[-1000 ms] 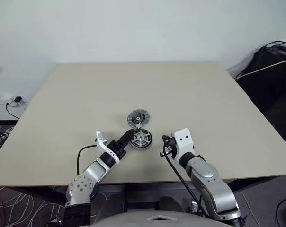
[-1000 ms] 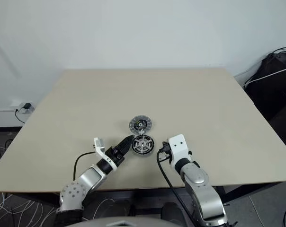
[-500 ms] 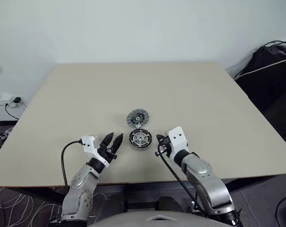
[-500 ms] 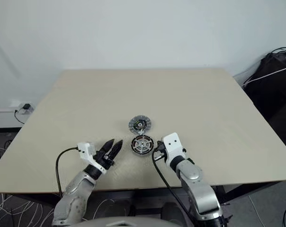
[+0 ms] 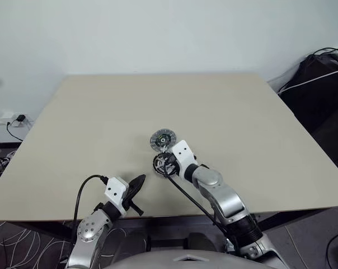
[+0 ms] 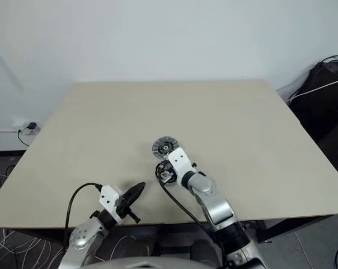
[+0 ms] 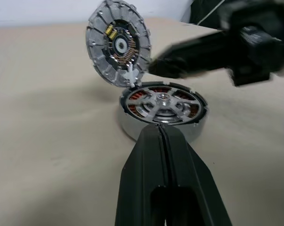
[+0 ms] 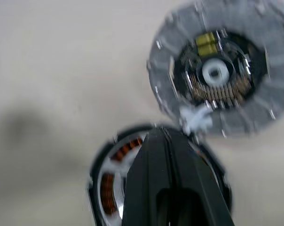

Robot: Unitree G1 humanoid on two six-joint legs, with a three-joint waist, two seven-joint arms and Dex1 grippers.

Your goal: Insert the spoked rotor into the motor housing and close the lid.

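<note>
Right now the motor housing (image 7: pixel 163 113) sits on the beige table (image 5: pixel 242 117), a little toward the near edge from the middle, and the spoked rotor (image 7: pixel 161 100) is already seated inside it, its silver arms lying over the copper-brown windings. The lid (image 7: pixel 118 43) is not shut: it stands tilted up at the far side of the housing, joined to it by a small white tab, with its inner face of grey segments, dark centre and a bit of yellow turned toward the robot. From the head cameras it looks like a grey disc just behind the dark puck. The right gripper (image 8: pixel 164 137) has its two black fingers pressed together, clenched on nothing, and their tips hang right over the housing, pointing forward and down toward the hinge side; I cannot tell whether they touch it. In the left wrist view that same gripper shows as a dark blurred shape reaching in beside the raised lid. The left gripper (image 5: pixel 137 182) is near the table's front edge, well apart from the housing, lying about level and aimed at it, its fingers (image 7: pixel 146 169) closed tight against each other with nothing between them. A black bag (image 5: pixel 320 84) stands on the floor off the far right corner of the table.
</note>
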